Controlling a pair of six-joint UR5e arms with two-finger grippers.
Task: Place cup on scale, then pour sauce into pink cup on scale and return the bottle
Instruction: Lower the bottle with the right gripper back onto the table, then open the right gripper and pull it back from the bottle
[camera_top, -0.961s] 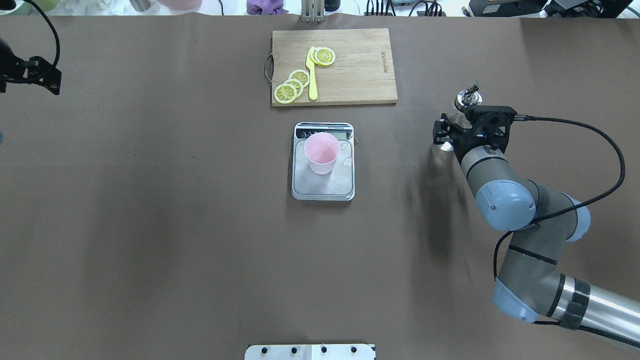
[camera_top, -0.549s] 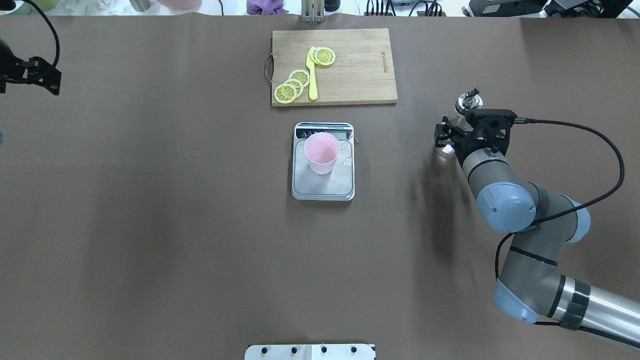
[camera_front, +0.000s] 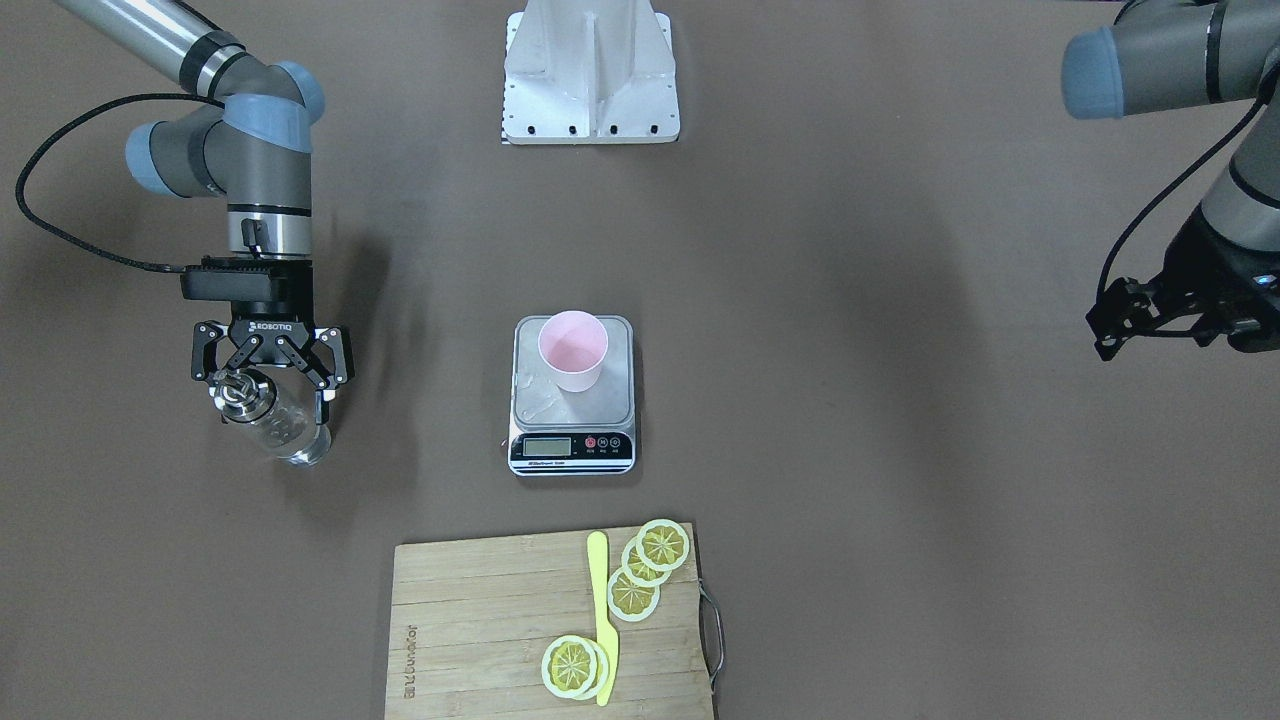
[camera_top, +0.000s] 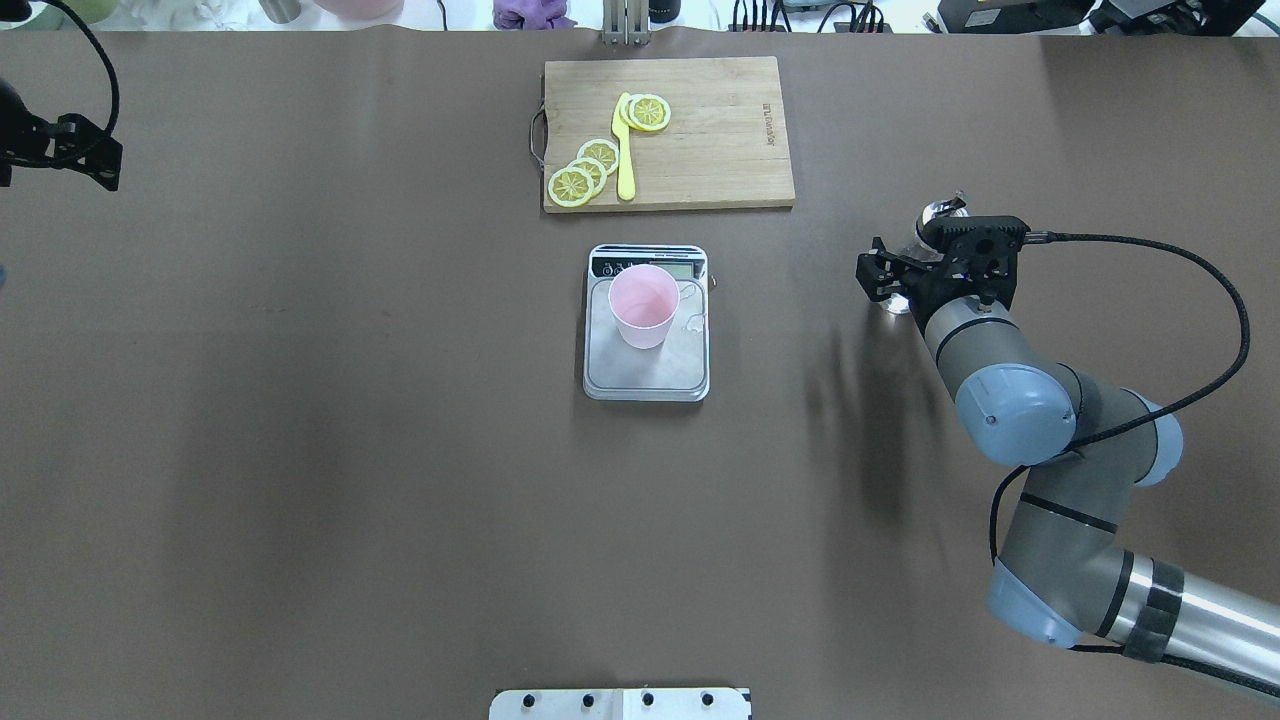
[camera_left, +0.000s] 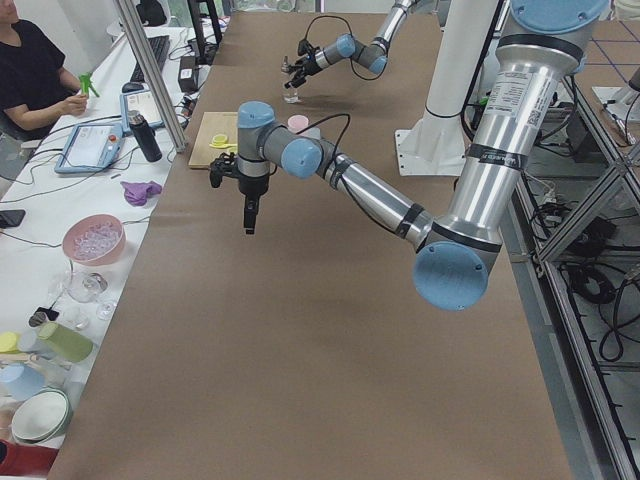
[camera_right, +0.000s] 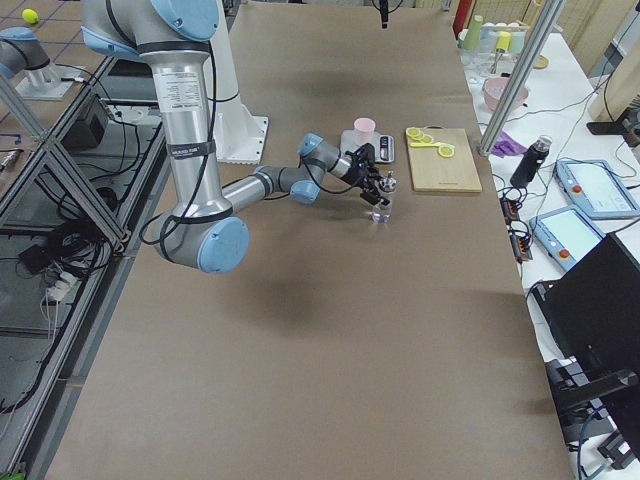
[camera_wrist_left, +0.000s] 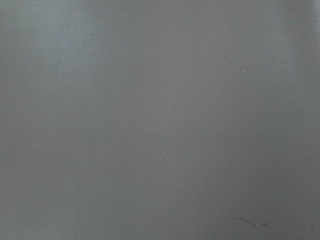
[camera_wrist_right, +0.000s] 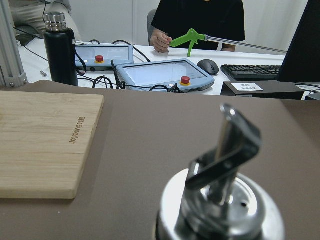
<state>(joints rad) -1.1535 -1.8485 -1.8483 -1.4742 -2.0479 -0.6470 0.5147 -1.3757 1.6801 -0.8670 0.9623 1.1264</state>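
Bearing the scale (camera_top: 645, 378), a brown table (camera_top: 300, 450) (white desk (camera_left: 40, 270) alongside).

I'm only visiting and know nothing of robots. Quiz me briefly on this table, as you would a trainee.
1. True or false: the cup stands on the scale.
2. What lies on the board beside the knife? A) lemon slices B) bread C) a spoon
3. Fill in: the open right gripper is at the ___.
Key: 1 true; 2 A; 3 bottle.
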